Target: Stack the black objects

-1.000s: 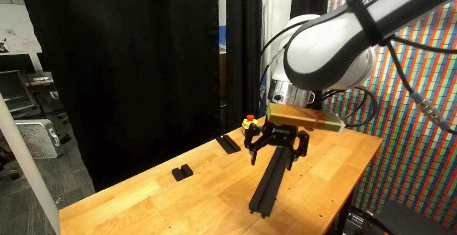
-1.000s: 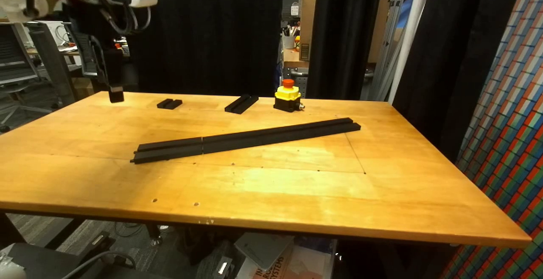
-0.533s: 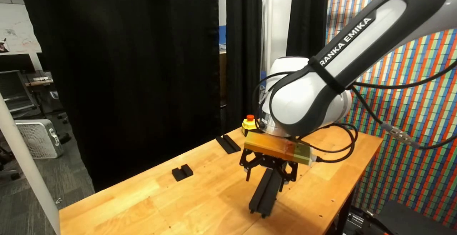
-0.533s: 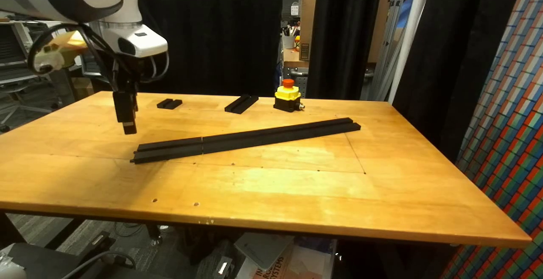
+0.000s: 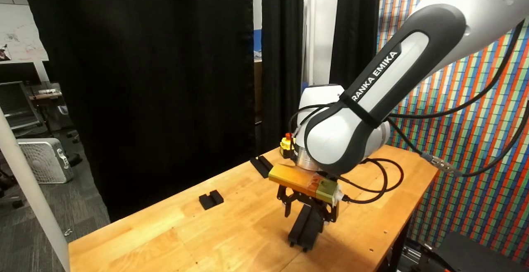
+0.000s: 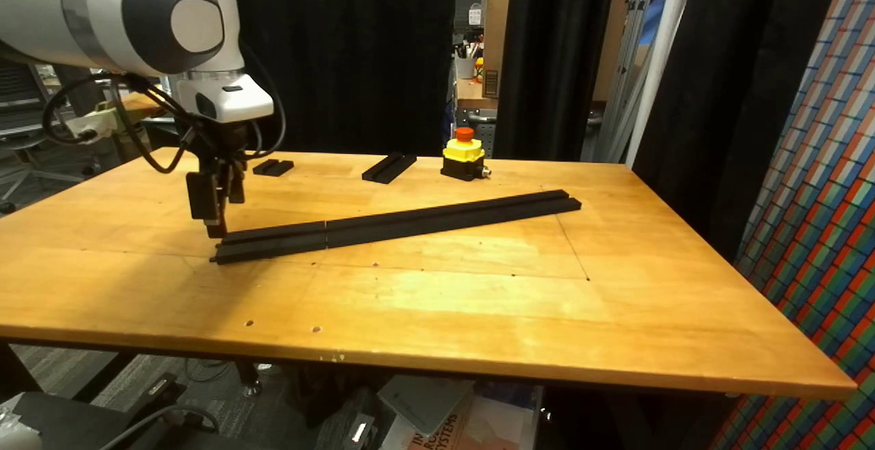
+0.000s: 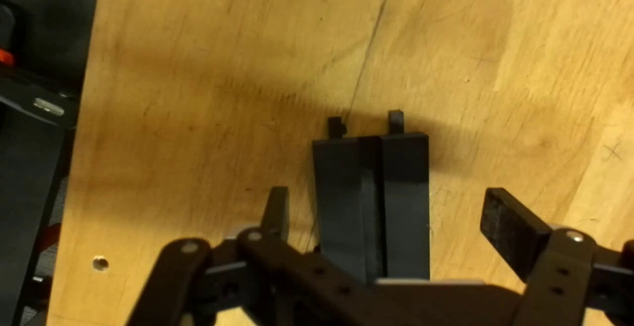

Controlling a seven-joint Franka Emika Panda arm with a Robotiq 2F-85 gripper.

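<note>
Black grooved bar (image 5: pixel 303 230) lay on the wooden table (image 5: pixel 177 239) in an exterior view, its pegged end showing below the gripper (image 5: pixel 308 217), the rest hidden by the gripper and the robot arm (image 5: pixel 384 73). The jaws stood wide apart and held nothing. A black grooved slab (image 5: pixel 259 167) and a smaller black grooved block (image 5: pixel 215 199) lay flat near the table edge along the black curtain (image 5: pixel 144 90), well apart.

In an exterior view, the bar ran aslant across the table, its pegged end toward the left edge, a thin seam crossing it nearer that end. The slab lay between the block and a yellow, red-topped emergency-stop button (image 6: pixel 463 152), all three near the far edge.

In the wrist view, the pegged end lay between the spread fingers (image 7: pixel 512 229), bare wood showing on both sides of the bar.
</note>
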